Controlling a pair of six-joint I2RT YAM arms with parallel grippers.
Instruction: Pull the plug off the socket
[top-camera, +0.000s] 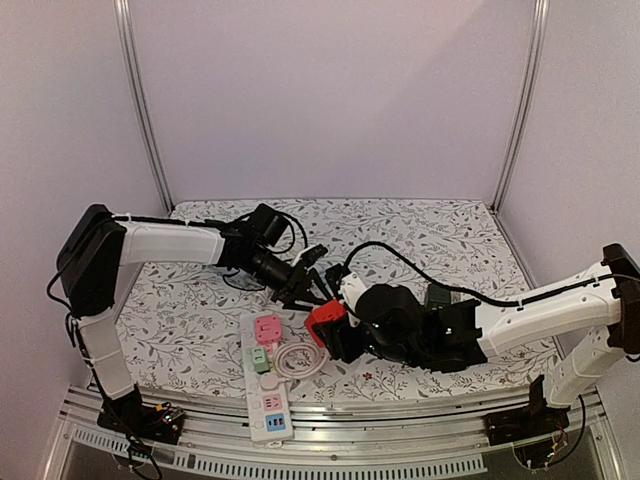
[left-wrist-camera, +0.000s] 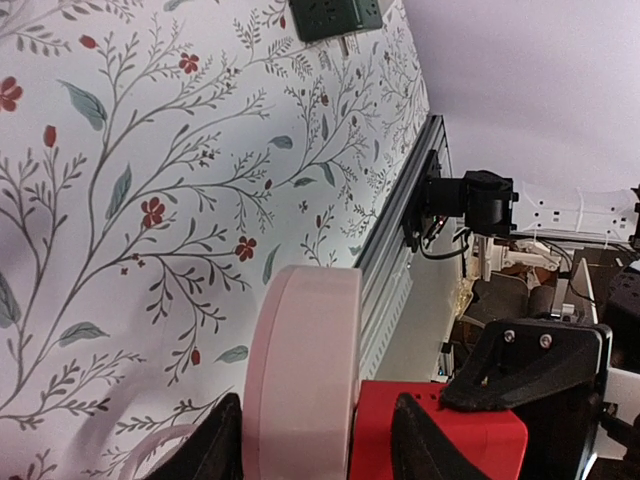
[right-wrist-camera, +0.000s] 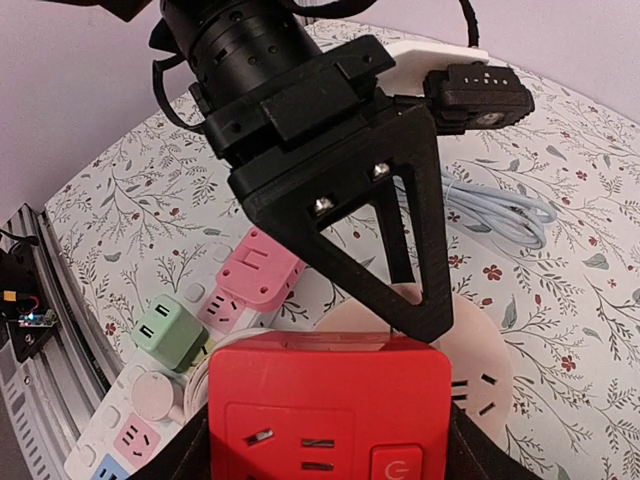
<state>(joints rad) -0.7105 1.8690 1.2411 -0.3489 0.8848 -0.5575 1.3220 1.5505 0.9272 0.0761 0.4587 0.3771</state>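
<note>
A red cube plug (right-wrist-camera: 330, 400) with sockets and a power button on its face sits flush against the flat face of a pale pink round socket (right-wrist-camera: 490, 370). My right gripper (right-wrist-camera: 325, 440) is shut on the red plug, a finger on each side. My left gripper (left-wrist-camera: 315, 430) straddles the round socket (left-wrist-camera: 300, 370) across its thickness and is closing on it, with the red plug (left-wrist-camera: 450, 440) against its right face. In the top view both grippers meet mid-table, the left gripper (top-camera: 300, 285) just behind the red plug (top-camera: 325, 322).
A white power strip (top-camera: 266, 395) lies near the front edge, carrying a pink adapter (top-camera: 268, 327) and a green adapter (top-camera: 260, 358). A coiled pale cable (top-camera: 297, 358) lies beside it. A dark green adapter (top-camera: 437, 295) sits behind the right arm. A white cable (right-wrist-camera: 500, 205) lies farther back.
</note>
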